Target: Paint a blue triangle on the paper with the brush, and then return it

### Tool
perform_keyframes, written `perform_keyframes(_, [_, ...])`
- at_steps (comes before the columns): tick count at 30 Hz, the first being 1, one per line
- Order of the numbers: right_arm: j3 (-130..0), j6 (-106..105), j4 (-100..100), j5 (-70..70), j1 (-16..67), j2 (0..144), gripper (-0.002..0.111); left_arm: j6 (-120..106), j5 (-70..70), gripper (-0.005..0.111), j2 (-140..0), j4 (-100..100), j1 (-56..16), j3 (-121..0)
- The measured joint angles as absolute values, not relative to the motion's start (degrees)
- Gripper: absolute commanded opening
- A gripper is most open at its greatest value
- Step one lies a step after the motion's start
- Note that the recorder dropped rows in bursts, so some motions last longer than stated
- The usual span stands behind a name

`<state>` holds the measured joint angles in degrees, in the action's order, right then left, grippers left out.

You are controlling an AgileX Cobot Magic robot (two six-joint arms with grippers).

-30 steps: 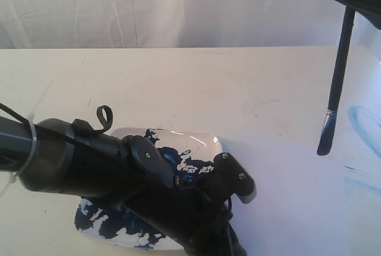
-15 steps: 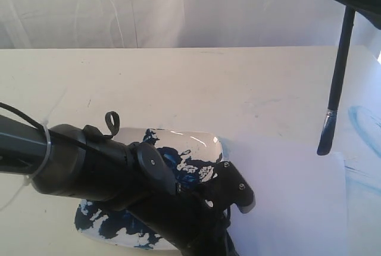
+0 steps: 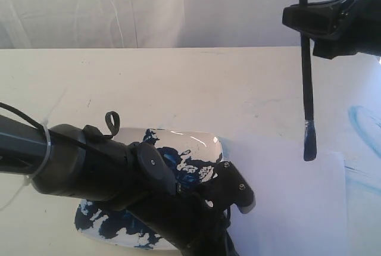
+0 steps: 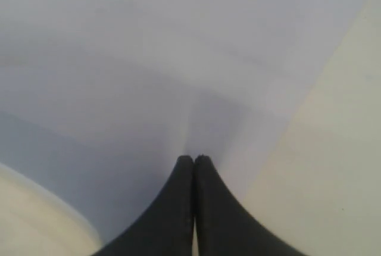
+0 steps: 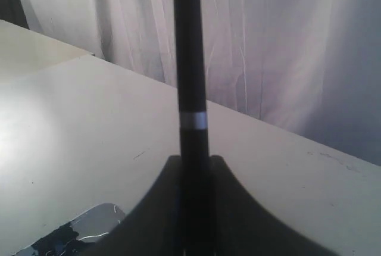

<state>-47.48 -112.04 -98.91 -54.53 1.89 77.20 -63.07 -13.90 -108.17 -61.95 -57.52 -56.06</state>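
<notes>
Nearest, my left claw [image 4: 194, 159] was pinched shut with its tips on the paper [image 3: 292, 208], my left arm [image 3: 89, 161] hiding much of the paint-smeared dish [image 3: 199, 143], while at two o'clock from the dish my right claw [image 3: 305, 19] gripped the brush [image 3: 307, 83] upright, bristles at the paper's far edge.

We see the left arm low, reaching across the front, left end effector [image 4: 194, 159] with jaws pressed together, right end effector [image 3: 300, 19] raised high, clamped on the upright brush [image 3: 307, 89].
</notes>
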Motion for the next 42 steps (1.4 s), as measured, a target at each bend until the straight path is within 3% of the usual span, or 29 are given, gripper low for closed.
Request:
perform_keyframes(13, [-53.21, -112.4, -99.07, -54.76, 4.57, 80.77, 0.0, -63.2, -12.37, 0.0, -106.27, -61.49, -57.75, -56.06])
perform_keyframes(23, [-53.71, -118.92, -99.45, -68.25, 4.57, 91.06, 0.0, -63.32, -10.29, 0.0, -105.03, -60.59, -57.86, -56.06])
perform_keyframes(42, [-54.04, -120.08, -99.71, -69.16, 4.57, 93.2, 0.0, -63.32, -10.87, 0.0, -107.35, -59.02, -57.86, -56.06])
